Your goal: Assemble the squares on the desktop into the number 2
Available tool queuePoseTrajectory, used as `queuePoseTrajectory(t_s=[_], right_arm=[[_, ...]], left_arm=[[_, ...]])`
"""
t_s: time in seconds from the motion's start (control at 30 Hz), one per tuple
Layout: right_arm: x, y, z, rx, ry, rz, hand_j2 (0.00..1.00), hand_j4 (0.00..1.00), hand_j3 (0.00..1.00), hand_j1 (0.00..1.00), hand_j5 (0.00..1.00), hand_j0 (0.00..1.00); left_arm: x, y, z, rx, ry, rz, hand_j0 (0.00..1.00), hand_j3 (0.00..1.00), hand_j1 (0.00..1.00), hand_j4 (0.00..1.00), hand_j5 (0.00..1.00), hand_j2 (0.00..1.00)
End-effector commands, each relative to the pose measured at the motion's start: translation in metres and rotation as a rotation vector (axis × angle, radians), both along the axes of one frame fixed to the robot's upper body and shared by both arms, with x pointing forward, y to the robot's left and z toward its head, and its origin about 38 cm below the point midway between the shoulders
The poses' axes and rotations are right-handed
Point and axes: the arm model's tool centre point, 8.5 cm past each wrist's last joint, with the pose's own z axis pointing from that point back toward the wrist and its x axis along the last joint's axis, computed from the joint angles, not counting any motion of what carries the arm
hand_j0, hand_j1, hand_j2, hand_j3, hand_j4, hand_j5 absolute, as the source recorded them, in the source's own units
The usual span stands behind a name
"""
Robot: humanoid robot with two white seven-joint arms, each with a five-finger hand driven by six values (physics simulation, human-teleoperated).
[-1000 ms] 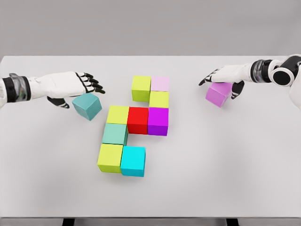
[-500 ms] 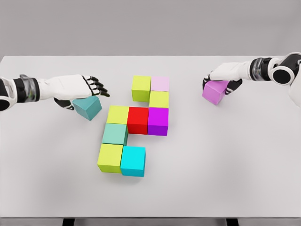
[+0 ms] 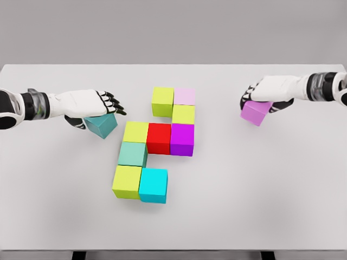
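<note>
In the head view, the left robot hand (image 3: 89, 103) now lies over the teal cube (image 3: 101, 124) at the left of the frame, fingers still open and stretched out past it; half a second ago it was a little farther left, and the cube has not visibly moved. At the upper right, the right robot hand (image 3: 268, 92) is closed on the violet cube (image 3: 256, 112), and both have shifted slightly to the right since the earlier frame, the wrist drawn back toward the frame edge. The cube sits tilted under the fingers. In the middle of the white surface (image 3: 244, 189) the assembled block group is unchanged: lime cube (image 3: 162, 101) beside pink cube (image 3: 184, 96) at the top, a row with the red cube (image 3: 159, 138) below, and the cyan cube (image 3: 153, 185) at the bottom.
</note>
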Motion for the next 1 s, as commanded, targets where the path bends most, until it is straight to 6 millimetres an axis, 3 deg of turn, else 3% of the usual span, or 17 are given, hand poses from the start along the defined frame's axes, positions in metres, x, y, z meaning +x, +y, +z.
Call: queuePoseTrajectory(t_s=[0.0,0.2,0.23,0.3,0.4,0.63,0.83,0.97], right_arm=[[-0.018,-0.001,0.021,0.008,-0.033,0.048,0.57,0.57,0.57,0.57,0.57,0.57],[-0.061,0.005,0.031,0.008,-0.029,0.152,0.57,0.57,0.57,0.57,0.57,0.57],[-0.064,0.006,0.029,0.008,-0.022,0.159,0.57,0.57,0.57,0.57,0.57,0.57],[-0.071,0.01,0.028,0.005,-0.018,0.183,0.57,0.57,0.57,0.57,0.57,0.57],[-0.084,0.015,0.028,0.017,-0.007,0.215,0.57,0.57,0.57,0.57,0.57,0.57],[-0.112,0.04,0.008,0.062,0.057,0.305,0.57,0.57,0.57,0.57,0.57,0.57],[-0.12,0.052,-0.008,0.108,0.109,0.326,0.57,0.57,0.57,0.57,0.57,0.57],[-0.123,0.076,-0.016,0.164,0.127,0.37,0.57,0.57,0.57,0.57,0.57,0.57]], left_arm=[[0.002,-0.002,-0.002,0.0,0.002,0.004,1.0,1.0,1.0,1.0,1.0,1.0],[0.003,0.0,-0.009,0.028,0.007,0.005,1.0,1.0,1.0,1.0,1.0,1.0],[0.003,0.001,-0.009,0.045,-0.001,0.0,0.96,0.96,0.96,0.96,0.96,0.96],[0.003,0.001,-0.011,0.064,-0.008,-0.006,0.75,0.75,0.75,0.75,0.75,0.75],[0.003,0.001,-0.011,0.065,-0.007,-0.006,0.64,0.64,0.64,0.64,0.64,0.64],[0.004,0.003,-0.009,0.064,-0.011,0.001,0.65,0.65,0.65,0.65,0.65,0.65],[0.019,0.001,-0.002,0.059,-0.029,0.026,0.66,0.66,0.66,0.66,0.66,0.66],[0.034,-0.002,0.005,0.054,-0.044,0.052,0.68,0.68,0.68,0.68,0.68,0.68]])
